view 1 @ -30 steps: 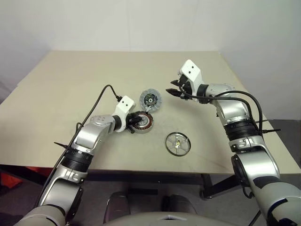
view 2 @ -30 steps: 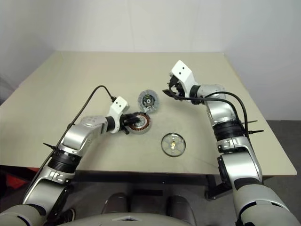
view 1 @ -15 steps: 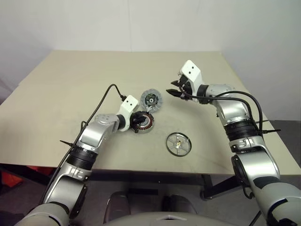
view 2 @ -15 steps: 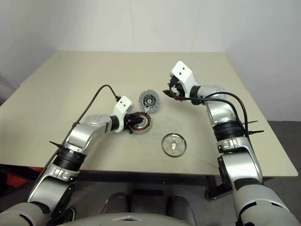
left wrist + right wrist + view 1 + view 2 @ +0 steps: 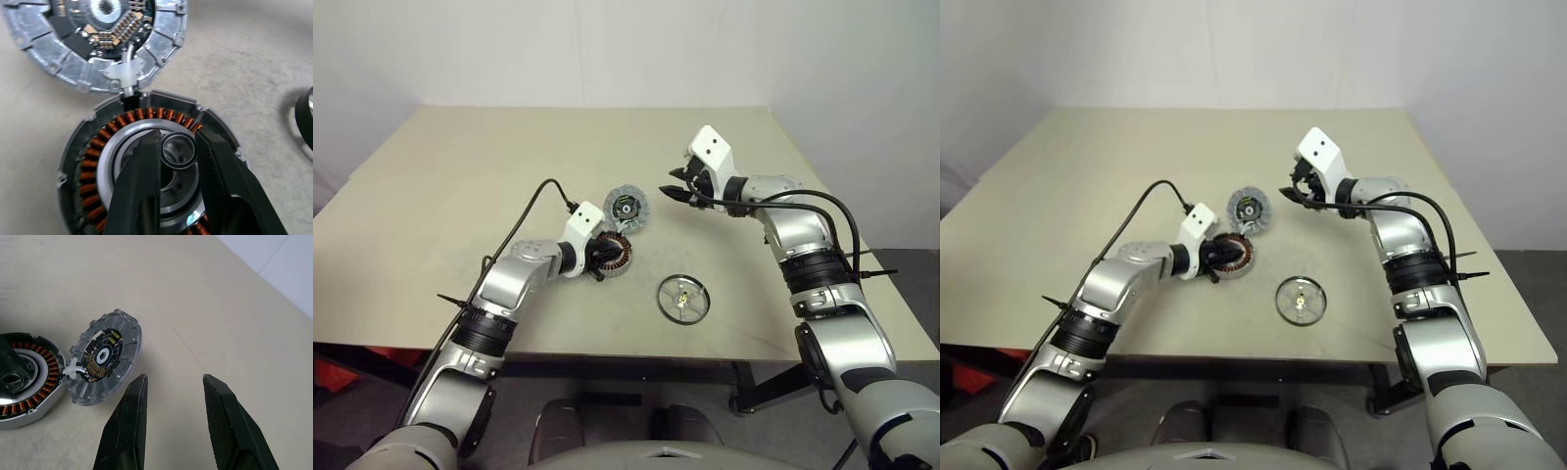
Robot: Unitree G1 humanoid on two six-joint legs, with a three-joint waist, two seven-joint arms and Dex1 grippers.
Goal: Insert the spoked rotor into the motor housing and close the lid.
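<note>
Left gripper (image 5: 178, 147) grips a small ring (image 5: 179, 150) over the housing (image 5: 612, 254); right gripper (image 5: 172, 390) open, aloft. Lid (image 5: 626, 207) at housing's 1 o'clock, rotor (image 5: 683, 299) at 4 o'clock.

motor housing (image 5: 73, 147): grey metal, copper windings | lid (image 5: 156, 44): bright cast metal | table (image 5: 460, 166): matt beige

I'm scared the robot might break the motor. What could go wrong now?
1. The left claw pinches a small metal ring over the motor housing. If it slips, the ring could drop among the copper windings.
2. The lid leans on the housing's edge, joined by a white connector; a bump might strain it.
3. The spoked rotor lies near the table's front edge and might get knocked off.
</note>
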